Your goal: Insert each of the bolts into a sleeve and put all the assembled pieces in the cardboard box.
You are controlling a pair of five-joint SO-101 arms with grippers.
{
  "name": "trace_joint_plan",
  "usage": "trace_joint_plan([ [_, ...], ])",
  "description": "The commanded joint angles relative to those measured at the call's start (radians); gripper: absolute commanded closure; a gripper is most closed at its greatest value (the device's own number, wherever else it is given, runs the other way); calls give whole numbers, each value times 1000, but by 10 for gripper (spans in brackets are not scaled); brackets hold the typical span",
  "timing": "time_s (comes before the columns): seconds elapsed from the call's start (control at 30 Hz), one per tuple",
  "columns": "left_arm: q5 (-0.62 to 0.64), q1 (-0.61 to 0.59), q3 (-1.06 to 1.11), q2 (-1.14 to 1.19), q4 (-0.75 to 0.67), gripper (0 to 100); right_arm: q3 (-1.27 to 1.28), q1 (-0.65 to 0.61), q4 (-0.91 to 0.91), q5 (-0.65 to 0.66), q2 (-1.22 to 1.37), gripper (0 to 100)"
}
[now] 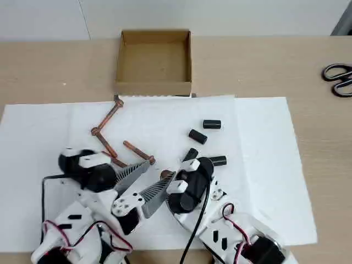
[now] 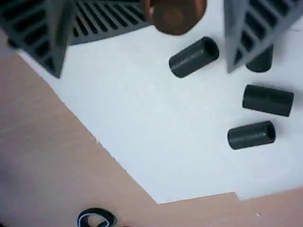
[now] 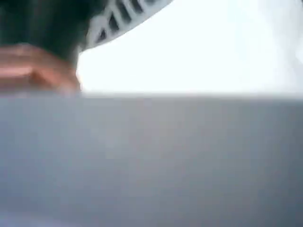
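Left tool [image 1: 162,169], seen from above, sits near the front middle of the desk [image 1: 49,66]. Its jaws are spread wide and aimed right and a little far. A copper bolt head [image 1: 165,175] shows at the tip of its nearer jaw, but nothing looks clamped. Black sleeves lie on the white paper [image 1: 264,165] to the right of it. The closest sleeve [image 1: 190,154] is just on the far side of the right arm [image 1: 193,179], which sits close against the left tool from the right. Loose bolts [image 1: 138,152] lie to the far left, and the cardboard box [image 1: 154,87] stands at the far edge of the paper with no pieces in it. From the left wrist, the jaws stand well apart with the bolt head [image 2: 175,13] between them. It is seen end-on, so I judge its shank runs along the tool's own line. The sleeves [image 2: 194,56] lie ahead of it, mostly crosswise to that line. From the right wrist, a blurred copper shape [image 3: 38,71] sits very close, and how the right arm's tool stands I cannot tell. To my eye the right arm is the one that has the bolt.
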Motion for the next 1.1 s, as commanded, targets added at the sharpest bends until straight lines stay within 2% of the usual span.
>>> trace_joint_plan([
  [0.0,-5,-5,-82,-3,21,790,5,25,-28,8,-8,996],
  [0.1,-6,-8,-122,-3,31,825,8,59,-28,8,-8,996],
  [0.23,-6,-118,-128,-5,23,1000,8,122,-28,8,-8,996],
  [0.4,-84,-278,-99,-5,31,994,8,251,-19,5,-7,996],
  [0.5,-97,-359,-18,-3,32,994,0,326,-16,-54,-7,996],
  [0.63,-98,-404,165,-3,35,994,-37,354,-56,-78,12,996],
  [0.7,-127,-404,186,-3,37,994,-60,372,-104,-78,54,996],
  [0.87,-245,-411,272,-5,34,994,-158,420,-240,-78,303,996],
  [1.07,-244,-480,323,-6,31,994,-396,456,-325,-80,723,996],
])
